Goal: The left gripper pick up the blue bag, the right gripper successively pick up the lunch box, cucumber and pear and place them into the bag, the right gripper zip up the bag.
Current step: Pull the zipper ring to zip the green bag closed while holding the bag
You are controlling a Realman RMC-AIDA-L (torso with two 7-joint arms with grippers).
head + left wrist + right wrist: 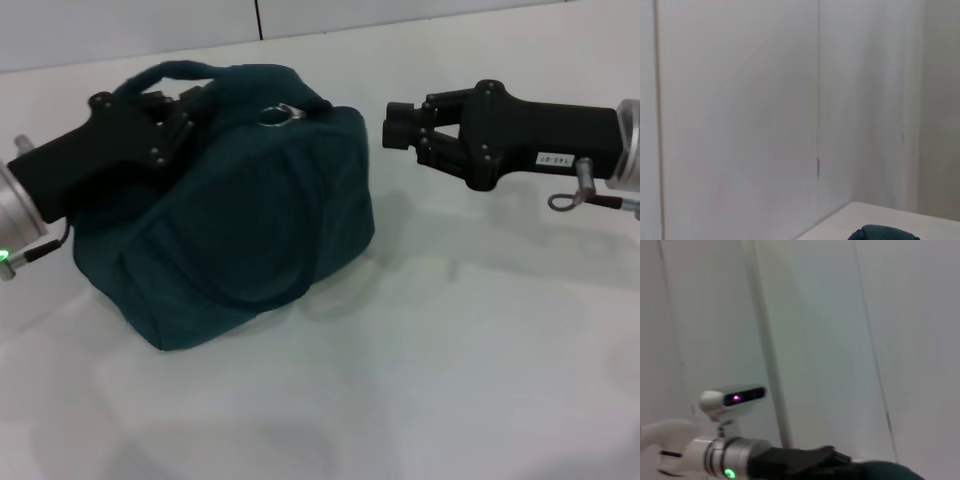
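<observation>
On the white table, the blue bag is sitting closed-looking and bulging, with its handle arching over the top and a metal ring lying near the top seam. The left gripper is pressing into the bag's upper left corner, under the handle; whether its fingers are pinching fabric or spread, I cannot tell, since the cloth is hiding the tips. The right gripper is hanging just beside the bag's upper right edge, apart from it, with its 2 fingers looking pressed together and holding nothing.

Neither the lunch box, the cucumber nor the pear is showing anywhere, so they are probably inside already, and the zip seems to be the step in hand or just finished. Doing it well is calling for the left claw to be keeping the top seam taut while the right one is pulling level along the seam, not upward, so the bag is not tipping or dragging across the table.
</observation>
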